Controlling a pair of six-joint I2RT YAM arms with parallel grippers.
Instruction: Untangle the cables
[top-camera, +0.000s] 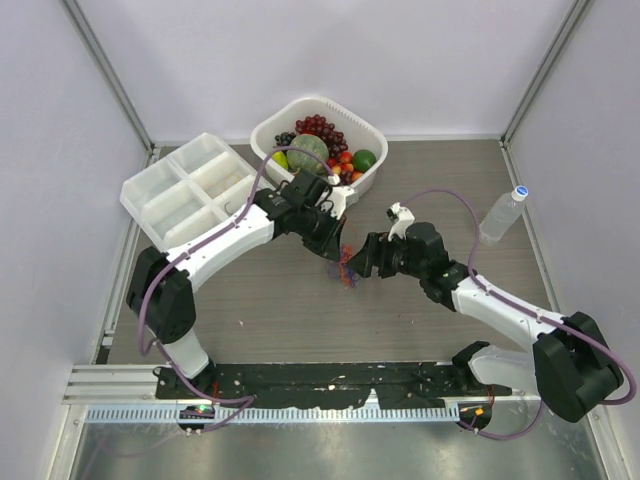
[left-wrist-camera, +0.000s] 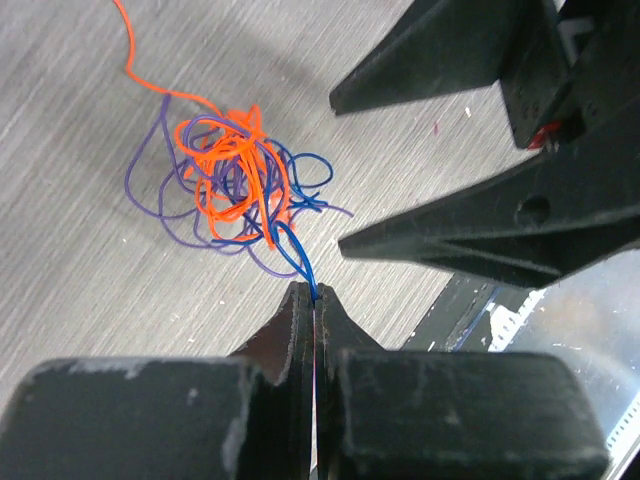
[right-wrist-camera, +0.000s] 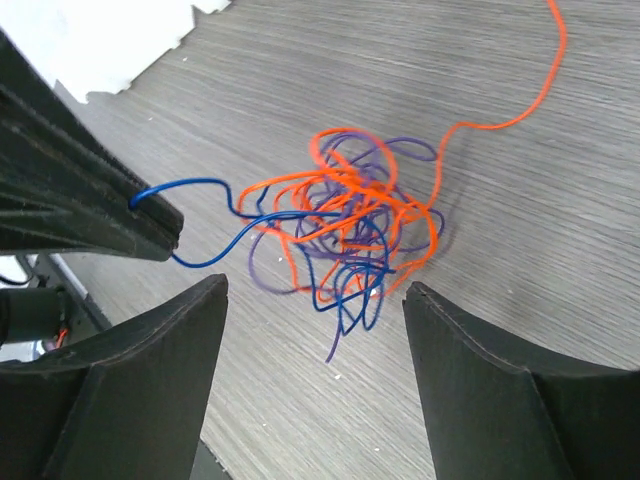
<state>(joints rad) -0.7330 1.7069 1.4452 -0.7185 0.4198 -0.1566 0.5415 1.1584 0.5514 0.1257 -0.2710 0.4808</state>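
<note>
The cables (top-camera: 345, 270) are a small tangled ball of thin orange, blue and purple wires on the grey table between the arms. They show in the left wrist view (left-wrist-camera: 235, 180) and the right wrist view (right-wrist-camera: 350, 225). An orange end trails away from the ball (right-wrist-camera: 520, 110). My left gripper (left-wrist-camera: 315, 292) is shut on a blue cable (left-wrist-camera: 298, 255) that runs from its tips into the ball. My right gripper (right-wrist-camera: 315, 300) is open, just beside the ball and well above the table, holding nothing.
A white basket of toy fruit (top-camera: 318, 145) and a white divided tray (top-camera: 190, 190) stand at the back. A clear water bottle (top-camera: 503, 213) stands at the right. A black rail (top-camera: 330, 380) runs along the near edge.
</note>
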